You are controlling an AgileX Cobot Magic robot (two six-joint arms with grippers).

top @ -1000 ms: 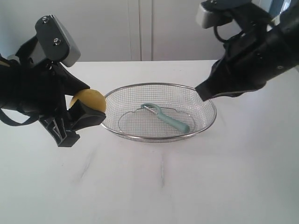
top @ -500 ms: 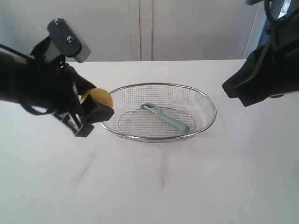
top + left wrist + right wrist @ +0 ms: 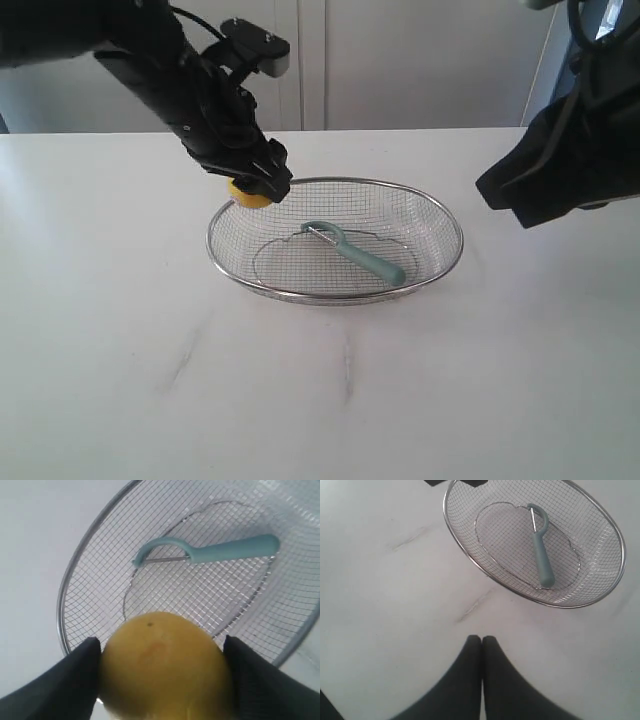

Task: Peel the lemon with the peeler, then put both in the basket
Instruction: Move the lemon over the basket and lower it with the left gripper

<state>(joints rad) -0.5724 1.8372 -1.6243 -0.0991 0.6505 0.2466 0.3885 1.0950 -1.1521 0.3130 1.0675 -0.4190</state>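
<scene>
Basket [image 3: 335, 298] of wire mesh is sitting on the white tabletop [image 3: 120, 350] in the exterior view. The peeler [image 3: 360, 255] is lying inside the basket on its mesh floor, head toward the basket's rear. The left end effector [image 3: 258, 180] is clamping the lemon [image 3: 248, 197] and is holding it just above the basket's rear left rim. The right end effector [image 3: 487, 190] is hanging off the basket's right side, well apart from it.

In the left wrist view, two dark fingers [image 3: 70, 685] are pressing on either side of the lemon [image 3: 162, 667], jaws standing wide around it. The fruit is hovering over the basket's rim [image 3: 74, 570], with the peeler [image 3: 220, 552] lying deeper inside the basket.

In the right wrist view, the right end effector [image 3: 481, 640] is showing its fingers pressed together, holding nothing. It is hanging over bare tabletop [image 3: 395, 630], outside the basket's rim [image 3: 555, 606]. The peeler [image 3: 542, 555] is resting on the basket's floor.
</scene>
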